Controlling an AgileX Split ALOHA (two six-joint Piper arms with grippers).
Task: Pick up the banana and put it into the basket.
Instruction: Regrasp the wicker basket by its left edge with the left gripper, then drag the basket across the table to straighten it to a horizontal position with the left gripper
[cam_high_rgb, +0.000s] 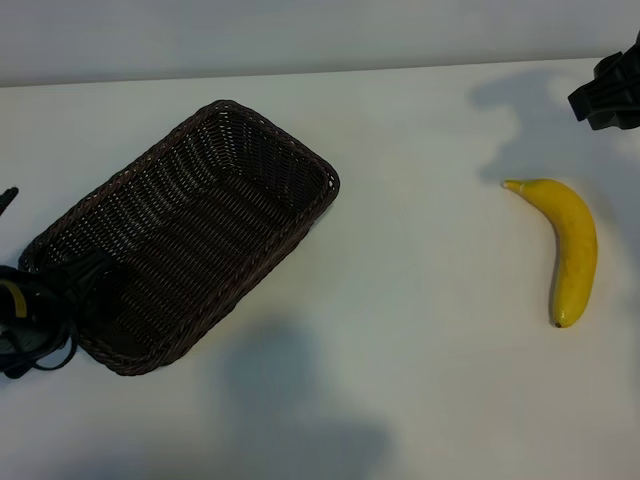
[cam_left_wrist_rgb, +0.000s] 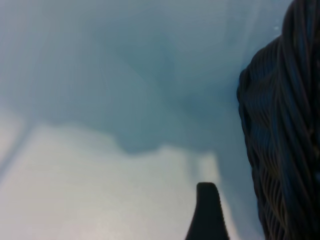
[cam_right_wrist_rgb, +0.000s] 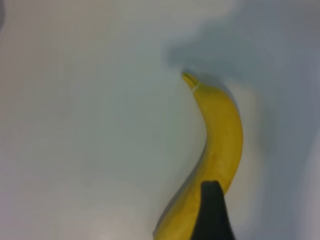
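Risk is sitting with the spread right hand (cam_right_wrist_rgb: 212, 210) hovering over the curved, smooth yellow banana (cam_high_rgb: 572, 245), lying at three o'clock on the white desk (cam_high_rgb: 420, 330): closing off-centre could roll it away. Spread left hand (cam_left_wrist_rgb: 207, 210) is moving beside the dark brown woven wicker basket (cam_high_rgb: 250, 150) at nine o'clock.

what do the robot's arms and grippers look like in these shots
Both are black. The left arm at the exterior view's left edge is bulky, with looping black cables and a small yellow marking. The right arm shows only as an angular black block at the top right corner. Each wrist view shows one dark, rounded, tapering fingertip.
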